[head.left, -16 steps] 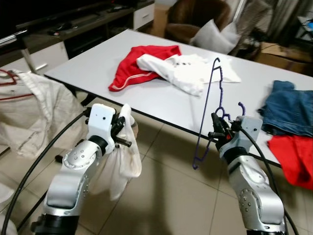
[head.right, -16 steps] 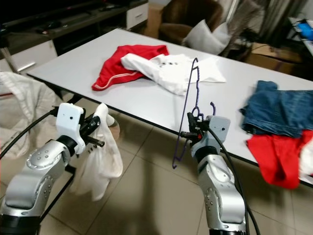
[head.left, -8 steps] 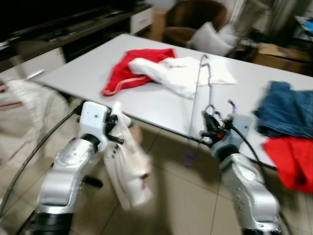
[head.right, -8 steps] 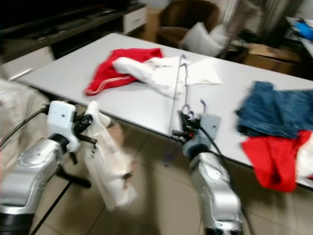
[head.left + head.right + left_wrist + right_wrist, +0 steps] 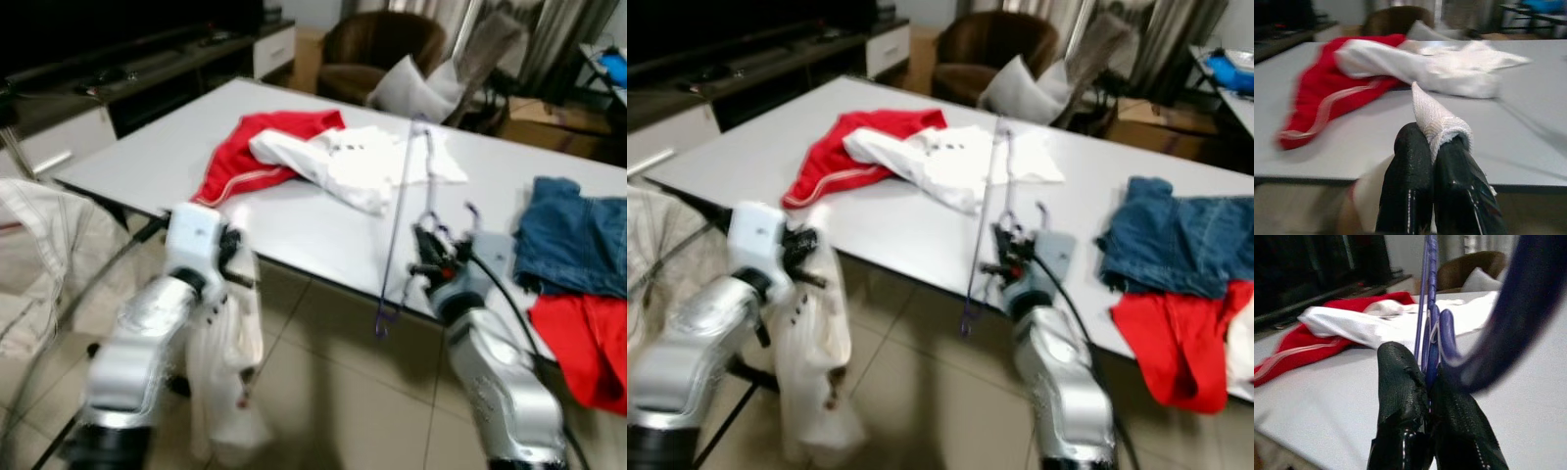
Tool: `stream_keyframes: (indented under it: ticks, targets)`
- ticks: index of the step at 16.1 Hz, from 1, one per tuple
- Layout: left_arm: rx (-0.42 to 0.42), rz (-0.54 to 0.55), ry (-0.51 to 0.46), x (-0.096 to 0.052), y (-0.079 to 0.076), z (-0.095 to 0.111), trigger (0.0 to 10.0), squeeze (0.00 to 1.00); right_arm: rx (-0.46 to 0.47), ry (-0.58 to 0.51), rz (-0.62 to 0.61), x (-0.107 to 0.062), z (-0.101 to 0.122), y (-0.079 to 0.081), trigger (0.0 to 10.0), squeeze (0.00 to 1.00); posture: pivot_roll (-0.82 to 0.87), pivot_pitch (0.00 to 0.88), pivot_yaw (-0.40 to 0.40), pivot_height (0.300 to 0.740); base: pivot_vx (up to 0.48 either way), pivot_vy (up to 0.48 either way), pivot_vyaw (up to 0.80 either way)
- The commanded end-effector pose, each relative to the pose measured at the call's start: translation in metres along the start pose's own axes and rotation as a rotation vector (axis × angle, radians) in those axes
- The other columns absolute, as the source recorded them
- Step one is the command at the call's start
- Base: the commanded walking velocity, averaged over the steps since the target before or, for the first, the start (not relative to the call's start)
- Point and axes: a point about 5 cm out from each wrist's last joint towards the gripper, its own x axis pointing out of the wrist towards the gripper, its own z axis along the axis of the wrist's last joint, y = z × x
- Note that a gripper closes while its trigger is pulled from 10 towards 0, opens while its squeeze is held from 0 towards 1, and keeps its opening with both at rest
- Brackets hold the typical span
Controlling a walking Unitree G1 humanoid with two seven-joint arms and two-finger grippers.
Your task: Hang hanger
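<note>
Purple hanger (image 5: 400, 211) within right pincer (image 5: 428, 257)

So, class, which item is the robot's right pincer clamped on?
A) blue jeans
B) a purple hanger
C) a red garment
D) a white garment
B: the right pincer is shut on the thin purple hanger, which stands upright at the table's edge, while the left pincer holds the white garment.

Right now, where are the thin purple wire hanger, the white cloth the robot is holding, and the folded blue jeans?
Thin purple wire hanger (image 5: 397, 220), left eye view, on its long straight bar.
White cloth (image 5: 227, 382), left eye view, on the hanging part below the left claw.
Folded blue jeans (image 5: 1176, 235), right eye view, on the denim's middle.
</note>
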Motion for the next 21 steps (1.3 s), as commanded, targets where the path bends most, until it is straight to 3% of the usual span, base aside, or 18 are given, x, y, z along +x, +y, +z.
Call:
stream_keyframes:
  ticks: [1, 11, 15, 21]
  targets:
    - [0.020, 0.016, -0.028, -0.003, 0.006, 0.007, 10.0, 0.00, 0.001, -0.027, 0.017, 0.002, 0.006, 0.006, 10.0, 0.00, -0.07, 0.000, -0.054, 0.719, 0.345, 0.000, 0.00]
    - [0.026, 0.023, -0.030, -0.002, 0.009, 0.009, 10.0, 0.00, 0.015, -0.068, 0.034, 0.003, 0.011, 0.008, 10.0, 0.00, -0.07, 0.000, -0.056, 0.719, 0.343, 0.000, 0.00]
    - [0.043, 0.029, -0.042, -0.001, 0.011, 0.012, 10.0, 0.00, 0.023, -0.068, 0.039, 0.004, 0.011, 0.006, 10.0, 0.00, -0.07, 0.000, -0.064, 0.719, 0.342, 0.000, -0.40]
    - [0.063, -0.001, -0.074, 0.003, 0.011, 0.020, 10.0, 0.00, -0.015, -0.080, 0.056, 0.006, 0.016, 0.004, 10.0, 0.00, -0.09, 0.000, -0.051, 0.719, 0.344, 0.000, 0.00]
